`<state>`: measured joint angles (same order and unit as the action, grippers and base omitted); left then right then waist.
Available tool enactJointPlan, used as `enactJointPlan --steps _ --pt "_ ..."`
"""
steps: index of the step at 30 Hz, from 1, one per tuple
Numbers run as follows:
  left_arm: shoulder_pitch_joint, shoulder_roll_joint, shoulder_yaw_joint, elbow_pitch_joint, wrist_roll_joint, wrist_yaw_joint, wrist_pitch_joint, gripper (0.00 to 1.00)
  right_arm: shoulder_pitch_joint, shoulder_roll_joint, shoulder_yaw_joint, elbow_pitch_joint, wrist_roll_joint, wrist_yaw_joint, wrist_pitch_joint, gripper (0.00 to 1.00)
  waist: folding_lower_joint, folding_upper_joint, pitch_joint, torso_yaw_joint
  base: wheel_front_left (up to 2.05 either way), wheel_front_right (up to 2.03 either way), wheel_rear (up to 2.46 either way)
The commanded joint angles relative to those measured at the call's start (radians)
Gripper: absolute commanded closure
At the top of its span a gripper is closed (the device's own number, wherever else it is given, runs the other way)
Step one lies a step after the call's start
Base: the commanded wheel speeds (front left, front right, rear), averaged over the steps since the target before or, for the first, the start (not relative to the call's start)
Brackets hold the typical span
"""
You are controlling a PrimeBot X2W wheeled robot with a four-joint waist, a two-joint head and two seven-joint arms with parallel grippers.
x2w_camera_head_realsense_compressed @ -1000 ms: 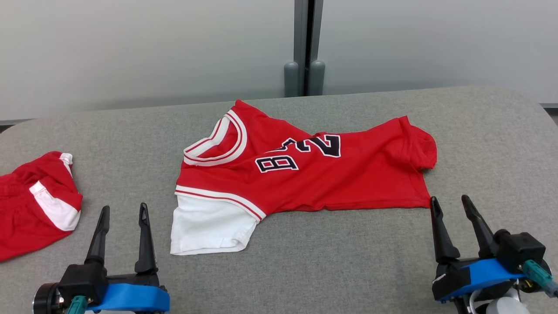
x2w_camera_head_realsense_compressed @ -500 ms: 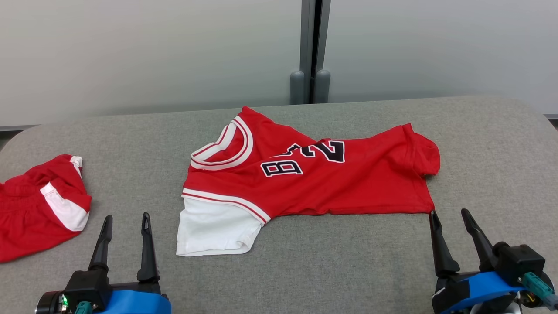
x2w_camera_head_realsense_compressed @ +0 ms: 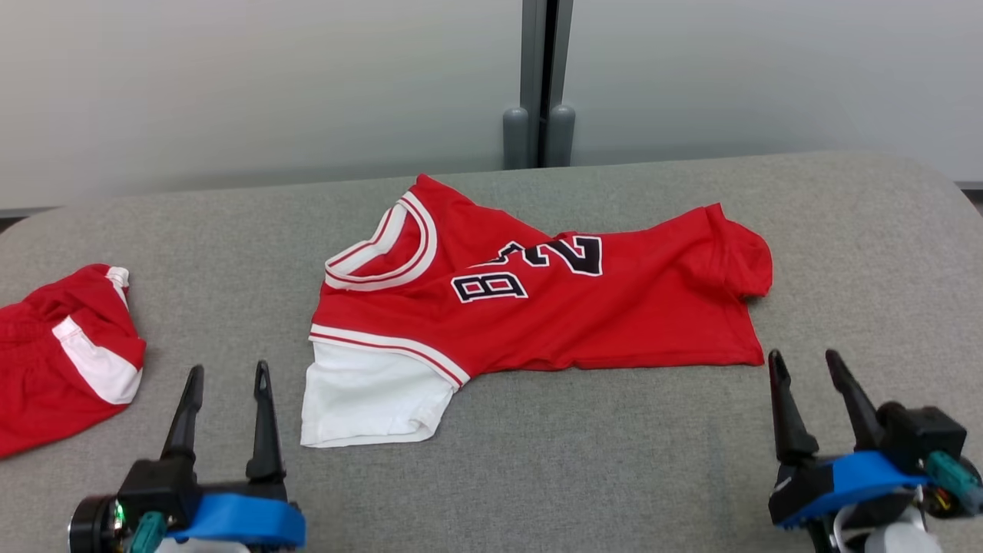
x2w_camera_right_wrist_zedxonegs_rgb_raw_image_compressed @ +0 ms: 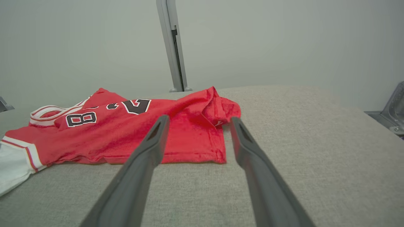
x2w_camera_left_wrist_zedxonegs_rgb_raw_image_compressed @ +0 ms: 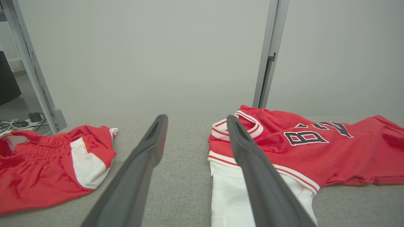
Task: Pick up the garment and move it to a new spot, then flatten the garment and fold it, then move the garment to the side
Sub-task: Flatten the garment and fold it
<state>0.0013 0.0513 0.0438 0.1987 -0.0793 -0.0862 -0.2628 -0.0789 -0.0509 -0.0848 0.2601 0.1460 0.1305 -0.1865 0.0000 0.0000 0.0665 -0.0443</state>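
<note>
Both the left end effector point(x2w_camera_head_realsense_compressed: 230, 367), lower left of the head view, and the right end effector point(x2w_camera_head_realsense_compressed: 803, 354), lower right, stand wide open and empty, apparently poised for a two-handed lift. The red jersey with white sleeve and black numerals point(x2w_camera_head_realsense_compressed: 537, 307) lies rumpled mid-frame on the grey fabric-covered counter point(x2w_camera_head_realsense_compressed: 576, 476), its hem corner near the right fingertips. A second red-and-white cloth point(x2w_camera_head_realsense_compressed: 61, 361) sits apart at the left edge.

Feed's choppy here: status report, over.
Left gripper and right gripper open, empty. Jersey rumpled on table, untouched. Shorts lie apart, far left.
</note>
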Motion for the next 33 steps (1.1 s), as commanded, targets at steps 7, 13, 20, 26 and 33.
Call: enactJointPlan --steps 7,13,20,26,33 --pt "-0.118 0.012 -0.019 0.062 -0.011 -0.018 -0.003 0.00 -0.166 -0.006 -0.029 0.116 -0.064 0.001 -0.009 0.00 0.0000 0.0000 0.054 -0.006 0.00 0.00 0.00" --pt "-0.166 0.019 -0.047 0.163 -0.015 -0.029 -0.003 0.00 -0.259 -0.017 -0.052 0.236 -0.087 0.001 -0.021 0.00 0.0000 0.0000 0.099 -0.002 0.00 0.00 0.00" --pt "-0.213 0.025 -0.077 0.305 -0.027 -0.038 -0.003 0.00 -0.362 -0.024 -0.095 0.444 -0.118 0.001 -0.049 0.00 0.0000 0.0000 0.147 0.004 0.00 0.00 0.00" --pt "-0.213 0.022 -0.090 0.383 -0.042 -0.041 -0.003 0.00 -0.413 -0.016 -0.121 0.574 -0.132 0.000 -0.072 0.00 0.0000 0.0000 0.169 0.008 0.00 0.00 0.00" --pt "-0.206 0.017 -0.115 0.420 -0.058 -0.046 -0.003 0.00 -0.452 -0.012 -0.141 0.670 -0.134 0.000 -0.079 0.00 0.0000 0.0000 0.177 0.015 0.00 0.00 0.00"
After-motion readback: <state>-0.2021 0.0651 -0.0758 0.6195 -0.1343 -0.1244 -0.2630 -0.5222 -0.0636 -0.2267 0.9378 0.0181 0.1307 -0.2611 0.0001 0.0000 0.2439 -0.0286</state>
